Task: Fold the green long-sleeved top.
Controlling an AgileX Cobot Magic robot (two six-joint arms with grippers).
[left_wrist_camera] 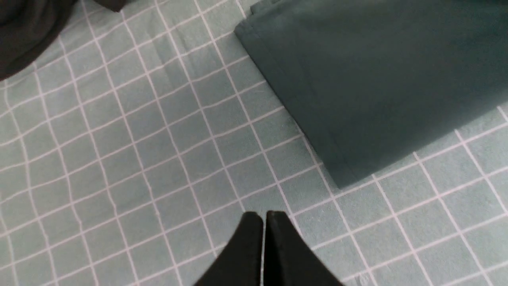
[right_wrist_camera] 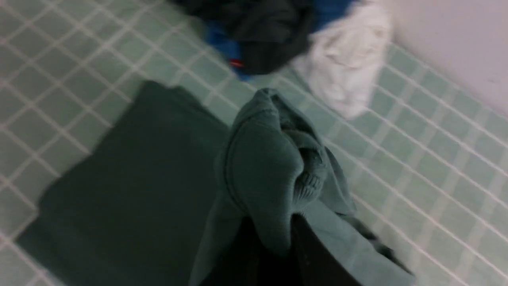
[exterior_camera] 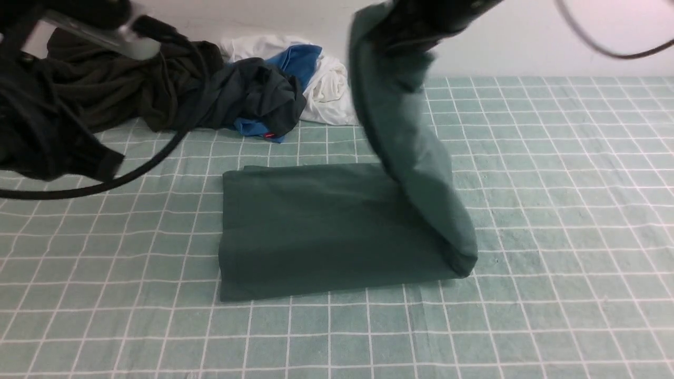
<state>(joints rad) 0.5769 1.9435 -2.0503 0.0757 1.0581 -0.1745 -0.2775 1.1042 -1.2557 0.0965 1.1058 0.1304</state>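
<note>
The green long-sleeved top (exterior_camera: 321, 226) lies partly folded as a rectangle on the checked cloth in the middle. Its right end is lifted high and hangs in a long drape (exterior_camera: 405, 137) from my right gripper (exterior_camera: 405, 26) at the top of the front view. In the right wrist view my right gripper (right_wrist_camera: 274, 238) is shut on a bunched piece of the top with a ribbed cuff (right_wrist_camera: 305, 178). My left gripper (left_wrist_camera: 262, 216) is shut and empty, above the checked cloth, apart from the top's left corner (left_wrist_camera: 337, 174).
A heap of clothes lies at the back left: a very dark olive-black garment (exterior_camera: 121, 89), a dark charcoal garment (exterior_camera: 253, 95), a blue one (exterior_camera: 300, 58) and a white one (exterior_camera: 331, 84). My left arm and its cable (exterior_camera: 131, 168) hang over the left side. The checked cloth (exterior_camera: 553, 210) covers the table.
</note>
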